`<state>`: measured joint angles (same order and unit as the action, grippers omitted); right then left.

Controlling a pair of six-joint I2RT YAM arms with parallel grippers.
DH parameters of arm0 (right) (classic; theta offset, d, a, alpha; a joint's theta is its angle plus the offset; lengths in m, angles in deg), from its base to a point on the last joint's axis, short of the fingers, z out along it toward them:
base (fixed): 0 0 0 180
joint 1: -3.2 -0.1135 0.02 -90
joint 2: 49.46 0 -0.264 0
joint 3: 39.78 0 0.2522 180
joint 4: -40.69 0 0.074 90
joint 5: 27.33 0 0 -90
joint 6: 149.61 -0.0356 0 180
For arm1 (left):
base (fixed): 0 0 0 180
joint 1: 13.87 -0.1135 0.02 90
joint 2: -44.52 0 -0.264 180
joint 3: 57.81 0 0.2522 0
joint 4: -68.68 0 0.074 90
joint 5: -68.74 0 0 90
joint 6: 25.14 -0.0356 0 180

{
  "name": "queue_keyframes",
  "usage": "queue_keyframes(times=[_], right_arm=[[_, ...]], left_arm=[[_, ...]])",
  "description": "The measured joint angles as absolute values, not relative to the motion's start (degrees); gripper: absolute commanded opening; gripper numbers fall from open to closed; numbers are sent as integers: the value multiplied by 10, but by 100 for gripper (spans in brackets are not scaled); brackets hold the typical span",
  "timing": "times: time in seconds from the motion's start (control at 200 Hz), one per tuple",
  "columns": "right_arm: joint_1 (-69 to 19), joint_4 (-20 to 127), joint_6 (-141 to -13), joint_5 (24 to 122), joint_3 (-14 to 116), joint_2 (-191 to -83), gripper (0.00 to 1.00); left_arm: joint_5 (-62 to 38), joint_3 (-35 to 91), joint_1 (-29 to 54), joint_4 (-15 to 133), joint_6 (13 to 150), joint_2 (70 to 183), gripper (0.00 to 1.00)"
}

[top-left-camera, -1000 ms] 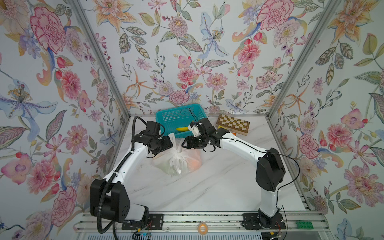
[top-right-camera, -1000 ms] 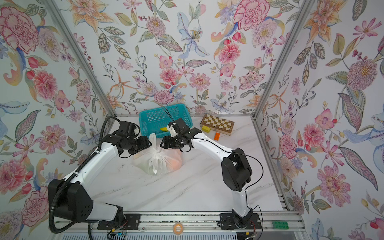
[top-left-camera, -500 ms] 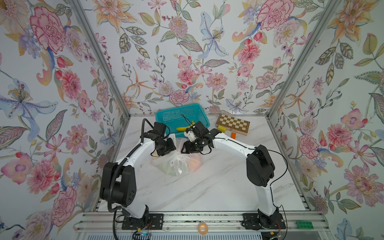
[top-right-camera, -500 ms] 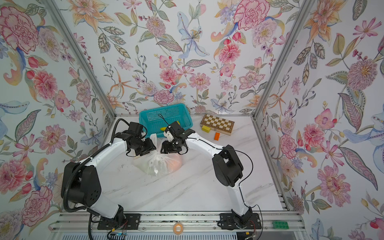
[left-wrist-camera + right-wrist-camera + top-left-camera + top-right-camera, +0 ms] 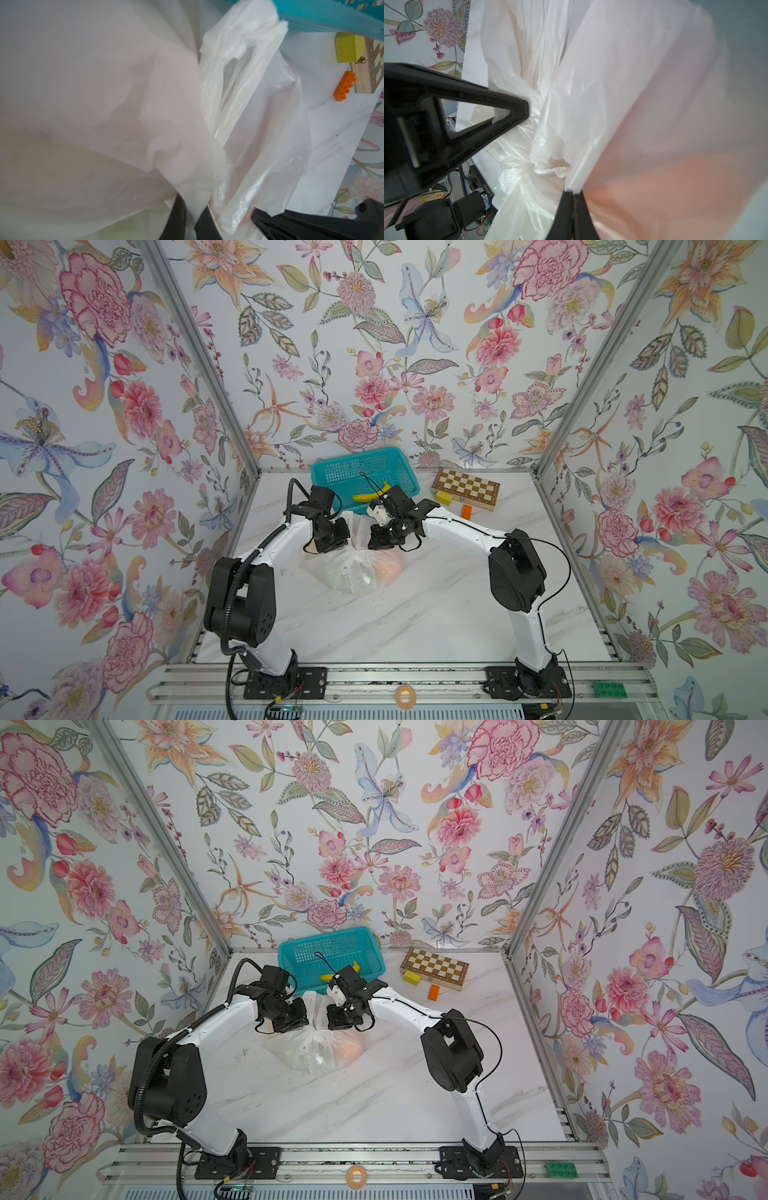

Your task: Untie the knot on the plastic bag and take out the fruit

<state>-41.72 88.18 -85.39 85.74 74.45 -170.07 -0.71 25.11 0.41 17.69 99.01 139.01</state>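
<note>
**1. plastic bag** (image 5: 353,572): thin, crinkly, transl. white. Bulging w/ contents, it sits directly below and btwn left gripper (image 5: 332,541) and right gripper (image 5: 380,537). Upper film is drawn up and pinched in both, jaws closed on it. One handle loop (image 5: 234,83) stands free just past the left gripper tips.

**2. knot** (image 5: 527,166): tight bunched twist of white film, tied. Lies btwn the two grippers, just beside the right gripper tips.

**3. fruit** (image 5: 388,569): bar a banana in the teal basket, all inside the bag, seen only through the film. Orange round pc on the right gripper side, faint green tint under the left gripper. Qty can't be told.
</note>
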Motion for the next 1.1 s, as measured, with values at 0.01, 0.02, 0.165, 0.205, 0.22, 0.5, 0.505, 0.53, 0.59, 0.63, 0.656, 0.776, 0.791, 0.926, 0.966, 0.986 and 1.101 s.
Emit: queue_keyframes(times=[0.01, 0.02, 0.165, 0.205, 0.22, 0.5, 0.505, 0.53, 0.59, 0.63, 0.656, 0.776, 0.791, 0.926, 0.966, 0.986, 1.101], right_arm=[[-417, 881, -854, 856, 744, -1701, 0], [-417, 881, -854, 855, 743, -1701, 0], [-410, 873, -866, 842, 714, -1688, 0], [-406, 870, -870, 839, 703, -1681, 0], [-404, 868, -872, 839, 699, -1678, 0], [-354, 817, -914, 831, 601, -1598, 0], [-352, 816, -916, 830, 598, -1596, 0], [-347, 811, -920, 831, 588, -1590, 0], [-336, 803, -931, 830, 568, -1578, 0], [-330, 801, -935, 827, 560, -1573, 0], [-328, 799, -936, 825, 555, -1570, 0], [-328, 796, -938, 815, 548, -1557, 1], [-328, 795, -937, 815, 548, -1556, 3], [-336, 795, -922, 799, 554, -1542, 25], [-340, 799, -917, 792, 561, -1540, 33], [-342, 801, -909, 786, 566, -1539, 36], [-360, 803, -881, 756, 597, -1536, 47]], left_arm=[[-8, 251, 4, 177, 990, 1390, 0], [-8, 251, 4, 177, 987, 1390, 0], [-10, 251, 4, 177, 988, 1382, 0], [-8, 251, 4, 177, 988, 1379, 0], [-8, 251, 4, 177, 988, 1378, 0], [-4, 249, -8, 177, 981, 1359, 0], [-4, 248, -8, 177, 981, 1358, 0], [-4, 246, -11, 177, 979, 1353, 0], [-4, 244, -17, 177, 976, 1342, 0], [-4, 244, -21, 177, 975, 1336, 0], [-4, 244, -24, 177, 974, 1333, 0], [-4, 244, -38, 176, 965, 1327, 0], [-4, 244, -39, 176, 963, 1327, 1], [-5, 244, -44, 177, 955, 1325, 35], [-6, 244, -46, 176, 948, 1323, 44], [-7, 244, -47, 177, 950, 1321, 47], [-7, 244, -49, 177, 946, 1299, 52]])
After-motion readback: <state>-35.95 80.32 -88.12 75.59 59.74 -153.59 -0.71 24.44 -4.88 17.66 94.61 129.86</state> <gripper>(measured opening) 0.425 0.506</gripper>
